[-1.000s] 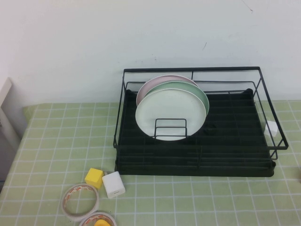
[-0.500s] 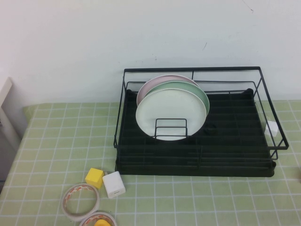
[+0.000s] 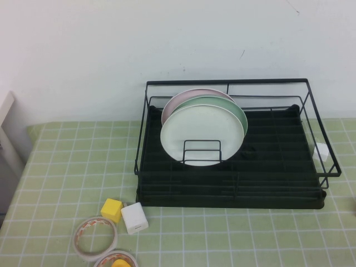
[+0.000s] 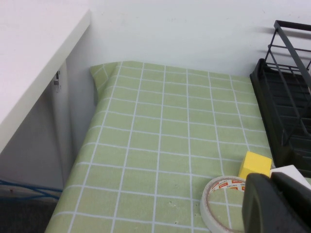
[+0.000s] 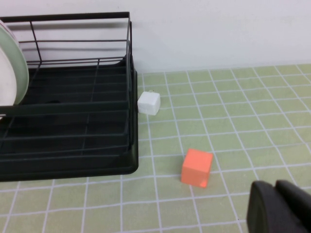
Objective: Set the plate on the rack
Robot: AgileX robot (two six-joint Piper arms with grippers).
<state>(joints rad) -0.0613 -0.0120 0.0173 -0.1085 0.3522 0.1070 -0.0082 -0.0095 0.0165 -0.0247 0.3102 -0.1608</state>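
Note:
The white plate (image 3: 203,133) stands upright in the rack's (image 3: 278,167) left half, in front of a mint green plate (image 3: 238,113) and a pale pink plate (image 3: 177,103), behind a small wire divider. Neither gripper shows in the high view. My left gripper (image 4: 272,201) shows only in the left wrist view, shut and empty, above a tape roll near the rack's front left corner. My right gripper (image 5: 278,206) shows only in the right wrist view, shut and empty, over the tablecloth to the right of the rack (image 5: 73,141). A plate's edge (image 5: 9,73) shows there.
A yellow cube (image 3: 111,210), a white cube (image 3: 134,218) and two tape rolls (image 3: 95,238) lie in front of the rack's left corner. A small white cube (image 3: 321,151) sits by the rack's right side, an orange cube (image 5: 197,167) nearby. A white shelf (image 4: 29,53) stands at the table's left.

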